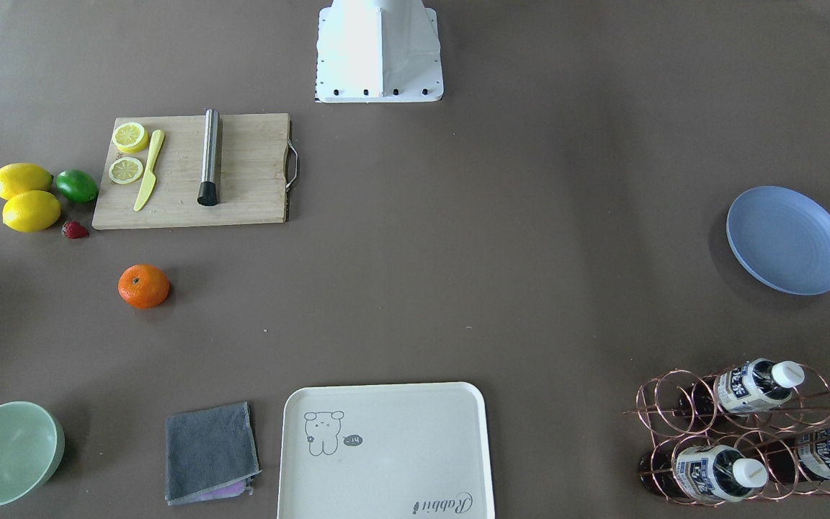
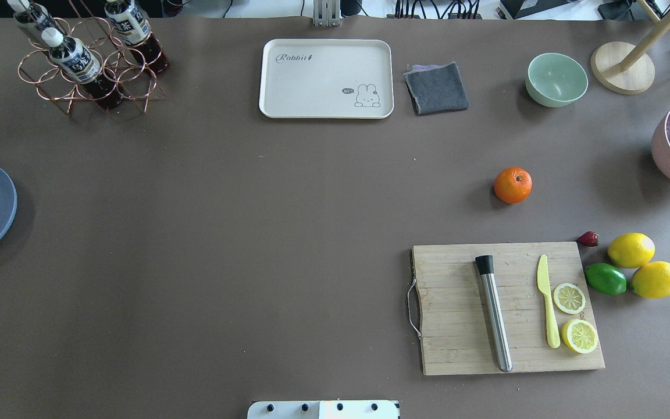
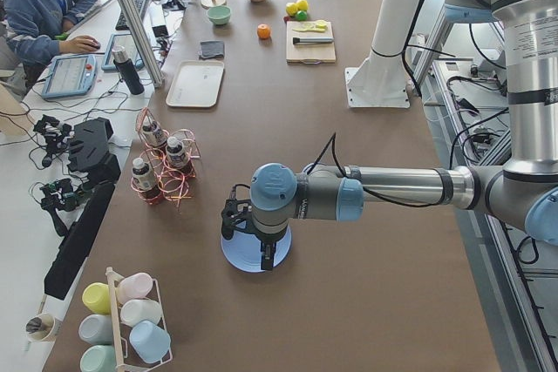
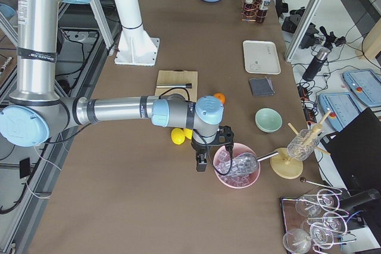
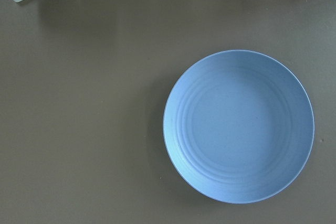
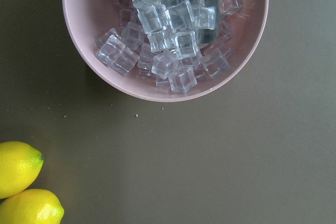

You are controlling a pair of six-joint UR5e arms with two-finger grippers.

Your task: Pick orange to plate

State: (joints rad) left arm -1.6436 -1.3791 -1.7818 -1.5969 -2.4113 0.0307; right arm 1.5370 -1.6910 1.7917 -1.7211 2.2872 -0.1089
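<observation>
The orange (image 1: 143,286) sat alone on the brown bench (image 1: 458,252) on the robot's right side, on open surface just beyond the wooden cutting board (image 1: 192,171) and near a small strawberry (image 1: 75,230), with two lemons (image 1: 31,210) and a lime (image 1: 76,185) grouped by the board's outer end. The pale blue plate (image 1: 787,240) lay at the opposite end of the bench, on the robot's left and well apart from the fruit, with nothing on it.

Neither tool was at the orange. The right tool (image 4: 213,150) hung at the rim of a pink bowl (image 6: 79,35) filled with ice cubes (image 6: 168,30), out past the lemons near the bench's right end. The orange lay apart from it, farther in along the bench, and did not appear in the right wrist view, which took in only the bowl and the two lemons. The left tool (image 3: 248,241) hovered above the plate, the whole spread of the bench between it and the orange.

Each tool showed in a side view only, so whether the fingers of either stood apart or together could not be told. Neither could be seen carrying anything.
</observation>
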